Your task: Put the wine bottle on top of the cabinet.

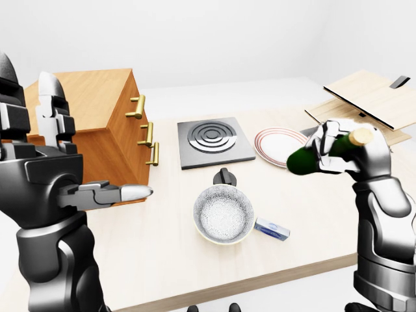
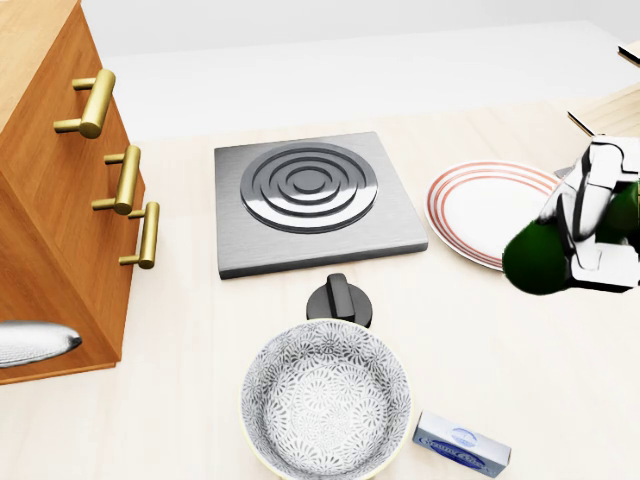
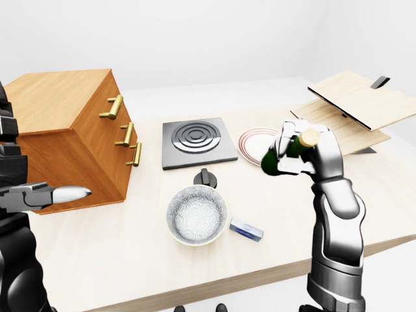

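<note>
A patterned bowl (image 2: 326, 400) and a small blue box (image 2: 462, 445) are seen nearest on the worktop (image 1: 162, 240), with a black knob (image 2: 340, 298) just beyond. At right, the wine bottle (image 1: 318, 158) is gripped in the closed right hand (image 1: 341, 148) and held tilted above the worktop, beside the striped plate (image 2: 490, 212). The left hand (image 1: 97, 194) is held with fingers together near the cabinet (image 3: 65, 140), the hob (image 2: 312, 198) lying farther off.

green wine bottle (image 1: 311, 160) tilted, wooden cabinet (image 1: 97, 123)
</note>
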`<state>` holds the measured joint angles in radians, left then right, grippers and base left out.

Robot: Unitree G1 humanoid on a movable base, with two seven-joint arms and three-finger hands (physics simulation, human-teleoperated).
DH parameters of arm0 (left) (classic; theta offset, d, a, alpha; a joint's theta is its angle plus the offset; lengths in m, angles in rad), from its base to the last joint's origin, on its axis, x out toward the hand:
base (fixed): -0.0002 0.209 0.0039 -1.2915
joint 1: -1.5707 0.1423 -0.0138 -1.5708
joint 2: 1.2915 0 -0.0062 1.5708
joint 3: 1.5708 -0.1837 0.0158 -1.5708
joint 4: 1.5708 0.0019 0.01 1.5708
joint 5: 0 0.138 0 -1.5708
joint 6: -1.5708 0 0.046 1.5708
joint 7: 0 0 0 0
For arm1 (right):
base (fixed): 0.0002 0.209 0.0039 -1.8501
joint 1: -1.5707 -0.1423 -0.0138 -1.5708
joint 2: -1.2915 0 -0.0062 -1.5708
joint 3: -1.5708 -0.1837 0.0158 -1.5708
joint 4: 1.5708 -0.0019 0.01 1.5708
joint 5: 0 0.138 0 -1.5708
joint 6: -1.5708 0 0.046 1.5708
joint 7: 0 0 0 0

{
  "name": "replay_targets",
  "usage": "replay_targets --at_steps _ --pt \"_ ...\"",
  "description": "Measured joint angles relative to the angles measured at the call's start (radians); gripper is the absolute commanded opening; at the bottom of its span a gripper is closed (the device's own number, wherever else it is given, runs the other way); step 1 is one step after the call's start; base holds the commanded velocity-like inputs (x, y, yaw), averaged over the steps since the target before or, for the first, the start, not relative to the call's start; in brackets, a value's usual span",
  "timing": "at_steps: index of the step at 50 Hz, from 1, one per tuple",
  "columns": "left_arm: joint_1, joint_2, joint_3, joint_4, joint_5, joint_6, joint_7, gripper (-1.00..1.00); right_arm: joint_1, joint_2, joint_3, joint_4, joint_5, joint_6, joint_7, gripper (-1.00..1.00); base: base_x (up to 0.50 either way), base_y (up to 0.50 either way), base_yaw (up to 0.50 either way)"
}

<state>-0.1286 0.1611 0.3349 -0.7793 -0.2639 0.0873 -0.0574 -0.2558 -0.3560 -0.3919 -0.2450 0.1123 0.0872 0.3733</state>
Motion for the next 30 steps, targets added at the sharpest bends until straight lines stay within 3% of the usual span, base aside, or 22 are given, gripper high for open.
replay_targets --at_steps 14,30 --pt "0.007 0.004 0.013 -0.001 -0.016 0.000 -0.002 1.00 -0.092 -0.005 -0.012 -0.226 0.092 0.000 -0.006 -1.00 0.00 0.00 0.00" --pt "0.003 0.008 0.023 -0.021 -0.030 0.000 0.003 1.00 -0.241 -0.029 0.009 -0.257 0.151 0.000 -0.044 -1.00 0.00 0.00 0.00"
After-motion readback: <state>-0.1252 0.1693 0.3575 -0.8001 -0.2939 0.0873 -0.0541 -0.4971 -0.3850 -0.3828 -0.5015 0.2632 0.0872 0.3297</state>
